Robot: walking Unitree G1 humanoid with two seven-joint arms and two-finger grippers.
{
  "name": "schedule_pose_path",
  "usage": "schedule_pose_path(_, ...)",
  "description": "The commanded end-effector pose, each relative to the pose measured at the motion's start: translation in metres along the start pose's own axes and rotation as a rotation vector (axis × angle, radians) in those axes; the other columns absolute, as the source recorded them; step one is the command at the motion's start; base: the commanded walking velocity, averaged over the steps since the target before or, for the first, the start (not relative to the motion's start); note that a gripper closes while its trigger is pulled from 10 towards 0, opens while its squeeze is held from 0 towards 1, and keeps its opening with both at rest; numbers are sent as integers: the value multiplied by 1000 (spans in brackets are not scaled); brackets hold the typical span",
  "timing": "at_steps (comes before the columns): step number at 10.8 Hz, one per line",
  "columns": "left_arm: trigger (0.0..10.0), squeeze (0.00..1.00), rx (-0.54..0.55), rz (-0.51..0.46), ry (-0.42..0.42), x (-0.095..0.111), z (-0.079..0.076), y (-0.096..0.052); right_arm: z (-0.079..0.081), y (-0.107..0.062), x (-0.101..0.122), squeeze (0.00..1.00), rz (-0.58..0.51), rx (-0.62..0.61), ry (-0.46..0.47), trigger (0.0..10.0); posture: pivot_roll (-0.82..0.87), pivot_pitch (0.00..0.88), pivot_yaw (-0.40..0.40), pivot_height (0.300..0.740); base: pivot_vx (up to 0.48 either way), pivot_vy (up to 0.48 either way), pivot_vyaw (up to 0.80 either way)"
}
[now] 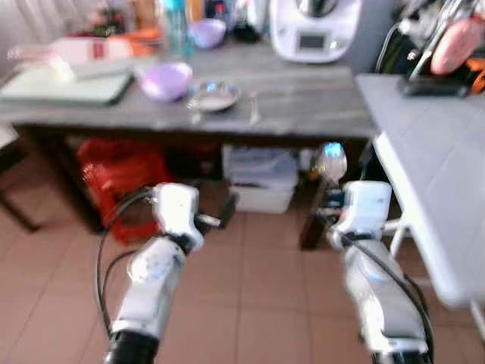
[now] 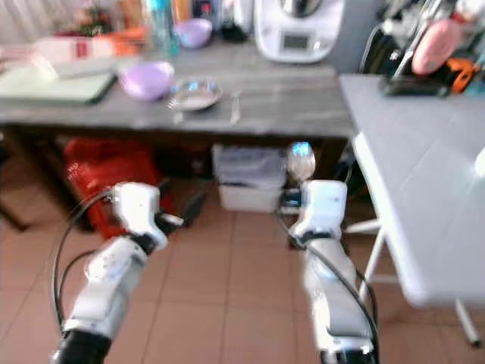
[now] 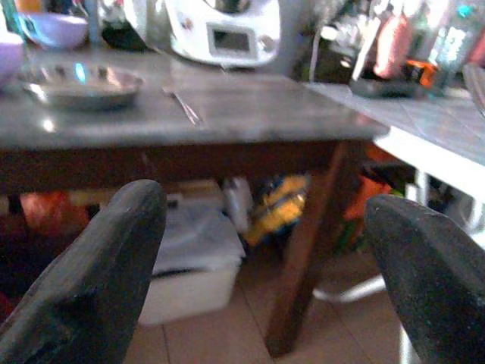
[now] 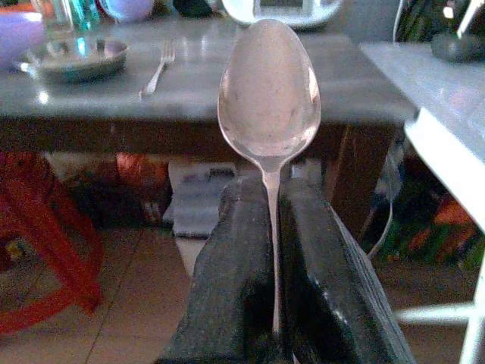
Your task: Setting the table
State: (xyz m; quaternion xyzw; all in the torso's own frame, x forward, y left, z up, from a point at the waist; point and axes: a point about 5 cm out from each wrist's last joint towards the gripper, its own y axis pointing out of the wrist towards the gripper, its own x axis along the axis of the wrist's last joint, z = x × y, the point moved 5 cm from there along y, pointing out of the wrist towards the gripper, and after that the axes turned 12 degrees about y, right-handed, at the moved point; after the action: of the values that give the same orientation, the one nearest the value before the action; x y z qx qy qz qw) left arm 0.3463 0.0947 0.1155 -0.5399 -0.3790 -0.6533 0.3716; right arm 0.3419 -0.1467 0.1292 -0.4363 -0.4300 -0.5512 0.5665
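Right wrist view: you see the spoon (image 4: pixel 268 95) pinched by its handle between the right gripper (image 4: pixel 274 258) fingers, bowl standing up and past the fingertips
Spoon axis: handle runs in line with the fingers, so you lay it down lengthwise along your reach
Place setting: the steel plate (image 1: pixel 214 96) sits on the grey table (image 1: pixel 303 102) with the fork (image 1: pixel 254 108) just beside it on its right; a purple bowl (image 1: pixel 166 80) is near on the plate's left
Key relation: the setting lies ahead and to the left of the spoon, well apart, floor between
Right arm: raised forward, below table height
Left gripper (image 3: pixel 258 265): fingers spread wide, holding nothing, pointed under the table edge
Nearer arm: left, I judge, though the right carries the spoon
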Motion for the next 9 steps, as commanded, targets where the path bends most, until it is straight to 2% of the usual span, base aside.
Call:
schedule_pose_path(1,10000,0,30,9,17,0,13,-5,16,1,4,0,-15,44,10,10000,63,69,-17,740,480,0,0)
schedule_pose_path(5,10000,0,26,10,16,0,12,-4,17,1,4,0,-15,49,1,10000,63,69,-17,740,480,0,0)
schedule_pose_path(9,10000,0,25,11,15,0,11,-3,18,1,4,0,-15,54,-3,10000,61,69,-15,740,346,0,0)
